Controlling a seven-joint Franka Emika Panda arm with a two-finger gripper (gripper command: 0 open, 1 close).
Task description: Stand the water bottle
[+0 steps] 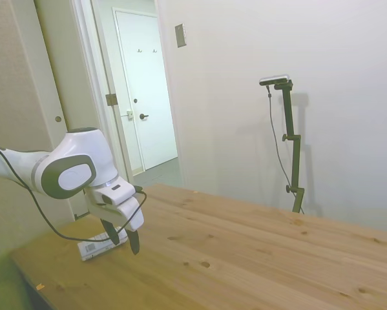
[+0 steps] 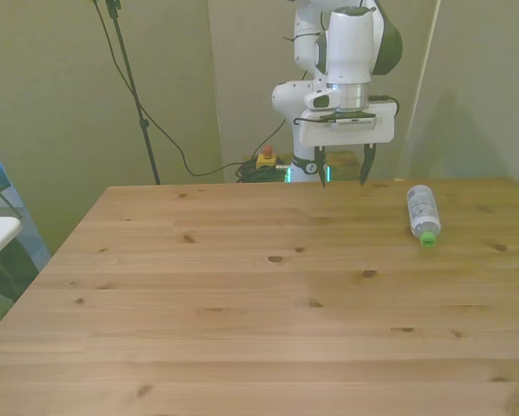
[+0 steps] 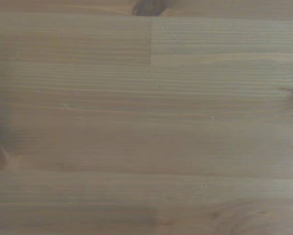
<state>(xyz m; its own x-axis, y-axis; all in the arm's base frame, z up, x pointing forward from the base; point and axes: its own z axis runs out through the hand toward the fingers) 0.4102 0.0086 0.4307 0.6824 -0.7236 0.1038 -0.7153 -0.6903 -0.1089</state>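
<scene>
Partly hidden in the side view, the water bottle (image 2: pixel 423 211) lies flat on the table (image 2: pixel 242 295); the gripper (image 2: pixel 344 174) hangs nearby, fingers apart, empty.

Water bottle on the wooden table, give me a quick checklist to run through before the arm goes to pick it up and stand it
1. Water bottle in view, lying on its side, green cap toward the camera in the front view: ok.
2. Gripper open and empty: ok.
3. Gripper lined up over the bottle: not ok; the bottle lies off to the front view's right of it.
4. Table around the bottle free of other things: ok.
5. Bottle seen by the wrist camera: not ok; only an edge sliver and a bit of cap show.
6. Bottle full or empty: cannot tell.
</scene>
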